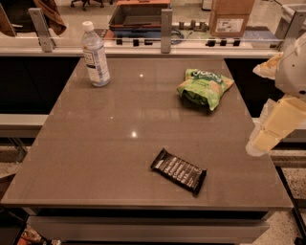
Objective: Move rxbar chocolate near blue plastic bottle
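Observation:
The rxbar chocolate (179, 171) is a flat black wrapper with white lettering. It lies at an angle on the brown table (95, 143), near the front edge and right of centre. The blue plastic bottle (95, 54) stands upright at the table's far left corner, with a white cap and a white-and-blue label. My gripper (266, 135) hangs on the cream-coloured arm at the right edge of the view, beyond the table's right side, apart from the bar and far from the bottle. It holds nothing that I can see.
A puffy green chip bag (204, 87) lies at the far right of the table. Behind the table runs a rail with metal posts (166, 24), and beyond it sit a tray (138, 14) and a cardboard box (231, 16).

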